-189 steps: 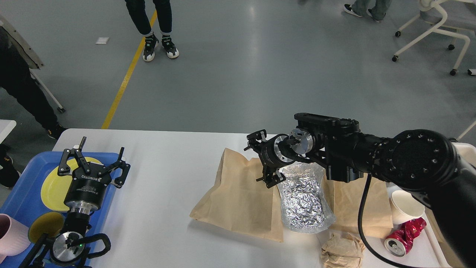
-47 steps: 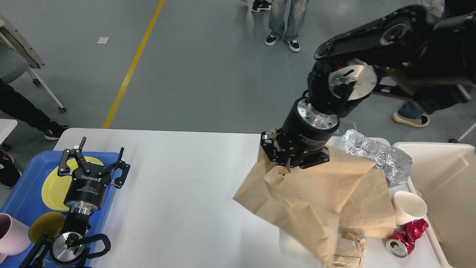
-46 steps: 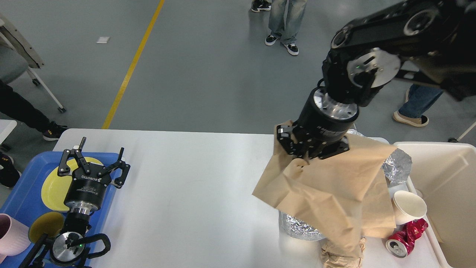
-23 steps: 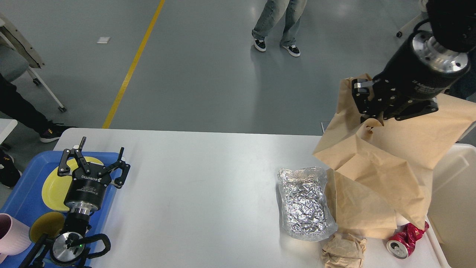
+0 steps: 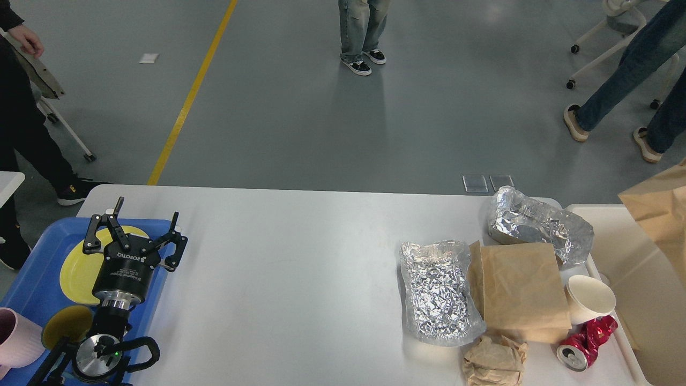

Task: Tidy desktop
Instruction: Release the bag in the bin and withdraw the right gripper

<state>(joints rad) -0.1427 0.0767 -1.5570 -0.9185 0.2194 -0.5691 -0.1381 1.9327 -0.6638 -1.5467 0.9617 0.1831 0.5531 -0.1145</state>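
I see the white desk (image 5: 278, 268) filling the lower half of my head view, directly beneath and to the right of my left tool (image 5: 135, 228). That left tool hangs over the blue tray (image 5: 32, 279) at the desk's left end, its fingers spread wide with nothing between them. My right tool is out of the picture, so I cannot tell its state.

Far to the right of the left tool, a cream-coloured bin (image 5: 643, 268) sits against the desk's right end, and a large brown paper bag (image 5: 662, 214) hangs above it at the frame edge. On the desk well right of the tool lies a flat brown paper bag (image 5: 520, 287), with a crinkled foil pouch (image 5: 439, 292) touching its left side and a second foil pouch (image 5: 538, 225) just behind it.

Under the left tool, a yellow plate (image 5: 75, 268) lies in the tray, with a smaller yellow dish (image 5: 64, 324) nearer me and a pink cup (image 5: 16, 343) at the left edge.

Beside the flat bag's right edge lies a tipped white paper cup (image 5: 589, 297), then a crushed red can (image 5: 581, 340) and a crumpled paper wad (image 5: 493, 362).
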